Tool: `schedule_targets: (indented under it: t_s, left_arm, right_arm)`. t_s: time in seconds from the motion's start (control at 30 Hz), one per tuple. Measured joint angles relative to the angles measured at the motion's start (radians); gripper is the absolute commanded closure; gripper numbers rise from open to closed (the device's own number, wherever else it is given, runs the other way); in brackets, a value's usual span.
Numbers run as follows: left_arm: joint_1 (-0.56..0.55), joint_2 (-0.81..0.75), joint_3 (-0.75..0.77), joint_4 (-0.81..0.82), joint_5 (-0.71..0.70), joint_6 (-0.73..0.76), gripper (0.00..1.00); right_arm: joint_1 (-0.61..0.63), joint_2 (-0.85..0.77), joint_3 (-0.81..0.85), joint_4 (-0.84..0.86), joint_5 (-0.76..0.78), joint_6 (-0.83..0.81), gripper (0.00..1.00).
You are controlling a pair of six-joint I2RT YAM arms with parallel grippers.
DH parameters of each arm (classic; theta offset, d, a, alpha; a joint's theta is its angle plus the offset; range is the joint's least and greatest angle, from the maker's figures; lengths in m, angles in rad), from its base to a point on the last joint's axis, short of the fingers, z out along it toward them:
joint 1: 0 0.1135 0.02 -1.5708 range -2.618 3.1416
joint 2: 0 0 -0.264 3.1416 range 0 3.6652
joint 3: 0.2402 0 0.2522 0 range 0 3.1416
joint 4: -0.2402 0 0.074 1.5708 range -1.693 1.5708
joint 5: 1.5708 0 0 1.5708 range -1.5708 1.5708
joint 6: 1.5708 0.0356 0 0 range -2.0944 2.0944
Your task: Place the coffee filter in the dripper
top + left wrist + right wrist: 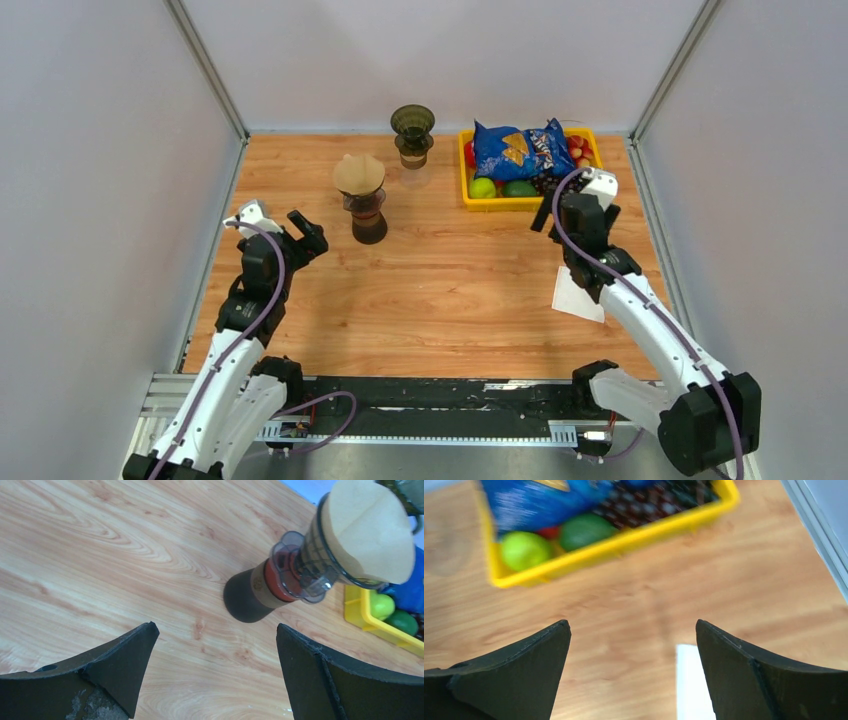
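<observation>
A brown paper coffee filter [358, 172] sits inside a dark dripper [364, 200] that stands on a dark cylindrical base left of the table's middle. The left wrist view shows the filter [367, 535] seated in the dripper [315, 565]. A second, empty dark glass dripper [412, 125] stands at the back. My left gripper [305, 235] is open and empty, left of the filled dripper; in its wrist view [215, 645] only bare wood lies between the jaws. My right gripper [556, 212] is open and empty just in front of the yellow basket, as its wrist view [631, 640] also shows.
A yellow basket [466, 180] at the back right holds a blue chip bag [520, 148], green and red fruit. It appears in the right wrist view [624, 540] too. A white paper sheet [577, 295] lies under the right arm and also shows in the right wrist view [691, 685]. Grey walls enclose the table.
</observation>
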Motion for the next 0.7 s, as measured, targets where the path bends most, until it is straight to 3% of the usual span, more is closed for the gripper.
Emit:
schedule_targets:
  t_s: [0.2, 0.37, 0.7]
  left_arm:
    - [0.000, -0.029, -0.022, 0.037, 0.063, -0.006, 0.00]
    - [0.000, -0.007, -0.024, 0.041, 0.090, -0.006, 0.00]
    - [0.000, -0.015, -0.027, 0.050, 0.096, -0.005, 0.00]
  right_arm:
    - [-0.278, -0.013, -0.127, -0.158, -0.076, 0.112, 0.00]
    - [-0.432, 0.039, -0.167, -0.207, -0.108, 0.144, 0.01]
    - [-0.457, 0.306, -0.167, -0.214, -0.149, 0.156, 0.19]
